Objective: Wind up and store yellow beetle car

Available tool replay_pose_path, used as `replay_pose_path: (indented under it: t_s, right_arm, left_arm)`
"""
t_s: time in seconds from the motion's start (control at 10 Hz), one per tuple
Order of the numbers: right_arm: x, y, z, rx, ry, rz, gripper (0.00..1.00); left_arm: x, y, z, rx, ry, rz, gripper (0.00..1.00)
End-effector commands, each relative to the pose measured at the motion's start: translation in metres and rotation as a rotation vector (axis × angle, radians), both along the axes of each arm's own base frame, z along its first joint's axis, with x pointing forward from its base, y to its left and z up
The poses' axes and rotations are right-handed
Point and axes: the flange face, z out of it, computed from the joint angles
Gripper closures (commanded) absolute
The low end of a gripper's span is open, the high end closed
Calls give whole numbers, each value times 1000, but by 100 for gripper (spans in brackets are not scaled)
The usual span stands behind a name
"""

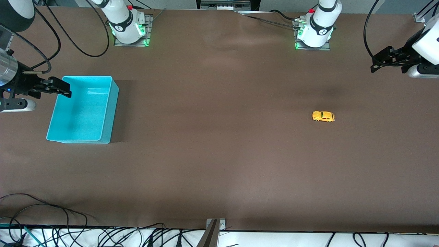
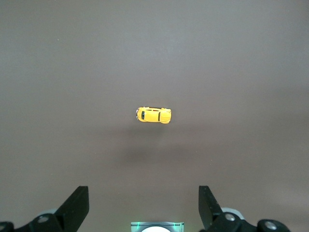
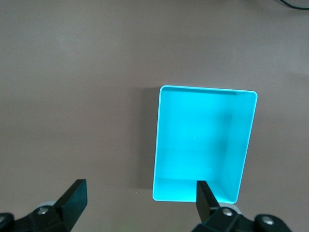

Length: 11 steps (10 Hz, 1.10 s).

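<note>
Front view: brown bench (image 1: pixel 219 164), wide and mostly bare. Turquoise bin (image 1: pixel 84 109) toward the right arm's end, hollow showing nothing inside in the right wrist view (image 3: pixel 203 145). Left gripper (image 1: pixel 379 63) up in the air over the left arm's end of the bench, fingers (image 2: pixel 75 208) spread apart, nothing between them. Right gripper (image 1: pixel 63 88) hanging over the bin's rim, fingers (image 3: pixel 72 200) likewise apart and holding nothing. Car (image 1: pixel 323 116) tiny, yellow, on its wheels on the bare bench toward the left arm's end, well apart from the bin, touched by neither gripper; seen from above in the left wrist view (image 2: pixel 153 115).

Step in hand, by the look of it: the very start, approach to the car, nothing yet grasped or wound. Next move likely for the left gripper: down over the car, fingers astride the narrow body, a careful close on so small and rollable a thing.
</note>
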Motion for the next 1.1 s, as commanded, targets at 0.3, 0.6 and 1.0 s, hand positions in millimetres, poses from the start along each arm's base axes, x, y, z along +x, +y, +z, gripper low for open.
replay_pose_path:
  t_s: [0.3,0.6,1.0]
  right_arm:
    - [-6,-2,17,-4,-18,-3,0]
    - [-6,-6,14,-7,-1,-11,0]
    - [-1,-34,10,27,-9,-75,0]
  left_arm:
    - [-4,-7,2,2,2,1,0]
    - [-2,-2,1,9,-1,2,0]
    - [-2,4,-1,10,-1,14,0]
